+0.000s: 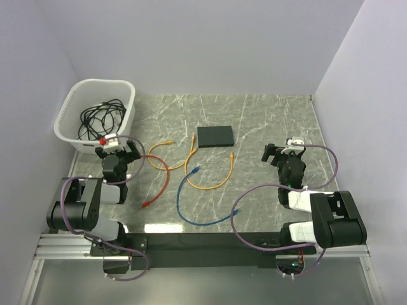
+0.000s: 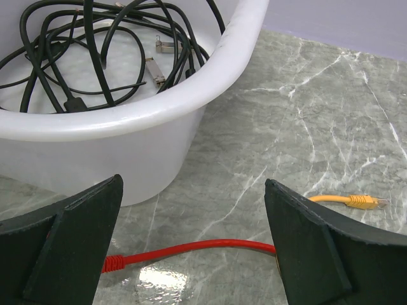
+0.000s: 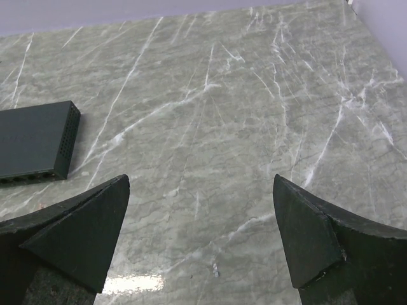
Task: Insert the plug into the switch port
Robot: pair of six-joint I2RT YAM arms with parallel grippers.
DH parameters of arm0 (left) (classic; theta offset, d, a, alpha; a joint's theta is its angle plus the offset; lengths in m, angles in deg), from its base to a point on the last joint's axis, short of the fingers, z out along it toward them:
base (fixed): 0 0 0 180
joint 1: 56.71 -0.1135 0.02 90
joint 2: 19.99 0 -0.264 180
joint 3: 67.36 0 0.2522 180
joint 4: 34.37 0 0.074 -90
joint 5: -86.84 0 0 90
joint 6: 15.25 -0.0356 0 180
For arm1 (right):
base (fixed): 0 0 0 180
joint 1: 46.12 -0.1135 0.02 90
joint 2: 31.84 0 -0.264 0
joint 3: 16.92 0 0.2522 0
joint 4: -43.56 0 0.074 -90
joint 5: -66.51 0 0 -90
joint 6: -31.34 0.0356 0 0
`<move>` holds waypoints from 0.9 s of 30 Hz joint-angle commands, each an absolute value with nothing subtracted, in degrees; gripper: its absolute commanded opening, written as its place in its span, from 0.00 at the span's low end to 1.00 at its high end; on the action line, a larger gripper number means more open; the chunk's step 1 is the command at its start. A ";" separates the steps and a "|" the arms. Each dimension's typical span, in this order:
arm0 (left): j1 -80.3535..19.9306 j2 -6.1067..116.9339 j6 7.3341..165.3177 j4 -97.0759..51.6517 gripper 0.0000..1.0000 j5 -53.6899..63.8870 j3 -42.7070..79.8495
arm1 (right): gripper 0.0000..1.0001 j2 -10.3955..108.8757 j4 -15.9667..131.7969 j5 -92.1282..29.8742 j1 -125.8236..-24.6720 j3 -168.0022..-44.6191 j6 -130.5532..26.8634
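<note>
The switch (image 1: 215, 136), a flat matte-black box, lies on the marble table at centre back. It also shows at the left edge of the right wrist view (image 3: 35, 143), with its sockets along the near edge. Several network cables with plugs lie in front of it: a red cable (image 1: 164, 181), two orange ones (image 1: 166, 166) (image 1: 219, 183) and a blue one (image 1: 191, 216). My left gripper (image 1: 117, 151) is open and empty, low over the red cable (image 2: 191, 249). My right gripper (image 1: 284, 151) is open and empty over bare table (image 3: 200, 184), right of the switch.
A white basket (image 1: 70, 136) with a tangle of black cables stands at the back left, close to my left gripper; its rim (image 2: 146, 111) crosses the upper left of the left wrist view. An orange plug (image 2: 362, 202) lies right of the left fingers. Walls close the table on three sides.
</note>
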State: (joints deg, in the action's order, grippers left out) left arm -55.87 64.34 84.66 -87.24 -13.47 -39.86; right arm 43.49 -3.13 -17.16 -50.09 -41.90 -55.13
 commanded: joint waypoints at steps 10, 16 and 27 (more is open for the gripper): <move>-55.66 63.68 84.41 -90.13 0.99 -12.65 -39.36 | 1.00 42.60 -6.22 -17.07 -49.99 -43.16 -55.58; -55.66 63.42 83.89 -91.17 0.99 -12.31 -39.71 | 1.00 35.06 10.45 -8.47 -56.11 -50.59 -58.21; -47.93 50.78 91.79 -51.11 0.99 -17.21 -21.78 | 1.00 19.58 31.02 -23.04 -68.43 -66.52 -59.19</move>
State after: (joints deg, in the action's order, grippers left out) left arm -50.47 57.22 88.18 -57.80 -15.22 -22.88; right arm 21.70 22.71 -16.57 -65.67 -60.98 -59.30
